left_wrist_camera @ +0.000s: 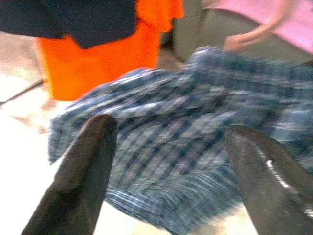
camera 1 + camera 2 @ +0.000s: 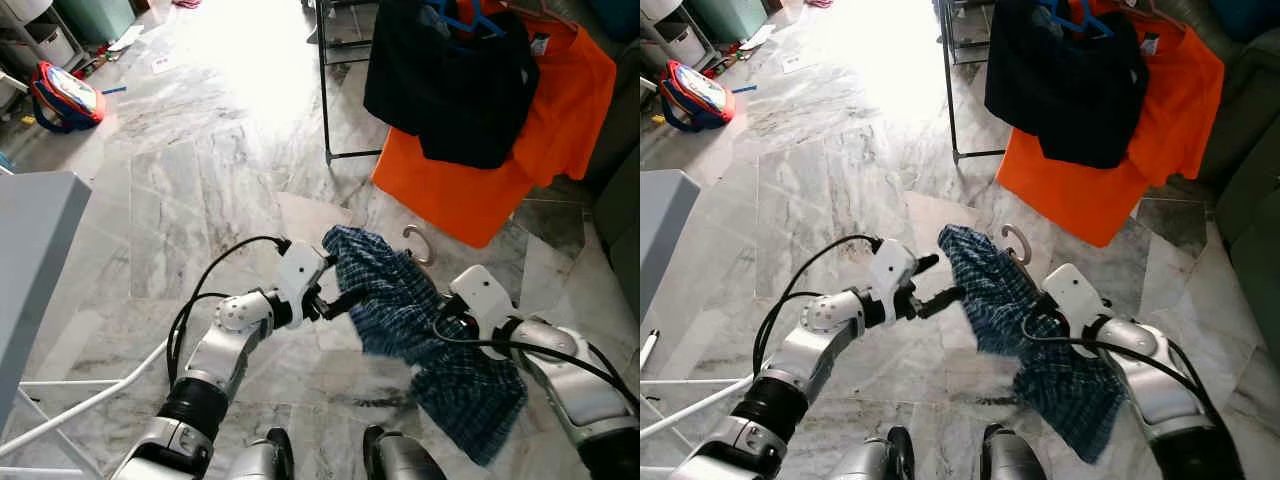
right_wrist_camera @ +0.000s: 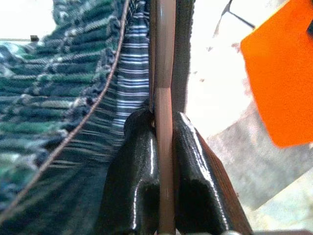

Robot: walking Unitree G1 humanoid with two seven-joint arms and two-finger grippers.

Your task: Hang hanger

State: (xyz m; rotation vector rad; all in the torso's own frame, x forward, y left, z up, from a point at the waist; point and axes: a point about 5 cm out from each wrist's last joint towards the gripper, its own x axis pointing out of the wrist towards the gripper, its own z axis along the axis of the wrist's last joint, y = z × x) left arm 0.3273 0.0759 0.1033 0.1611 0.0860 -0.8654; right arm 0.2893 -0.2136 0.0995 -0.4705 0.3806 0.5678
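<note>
A pair of blue plaid shorts (image 2: 400, 310) hangs on a brown hanger (image 3: 165, 73) in front of me, low over the marble floor. The hanger's metal hook (image 2: 418, 243) sticks out past the shorts' top edge. My right gripper (image 3: 164, 125) is shut on the hanger's thin bar, and the cloth hangs below and beside that gripper. My left gripper (image 2: 335, 298) is open at the shorts' left edge. The plaid cloth (image 1: 195, 112) lies just beyond its two fingertips, apart from them.
A dark clothes rack (image 2: 325, 90) stands ahead, with a black garment (image 2: 450, 80) and an orange shirt (image 2: 500, 180) hanging on it. A grey sofa (image 2: 622, 190) is at the right. A grey tabletop (image 2: 35, 240) and white bars (image 2: 80, 405) are at the left. A red-and-blue bag (image 2: 65, 95) lies far left.
</note>
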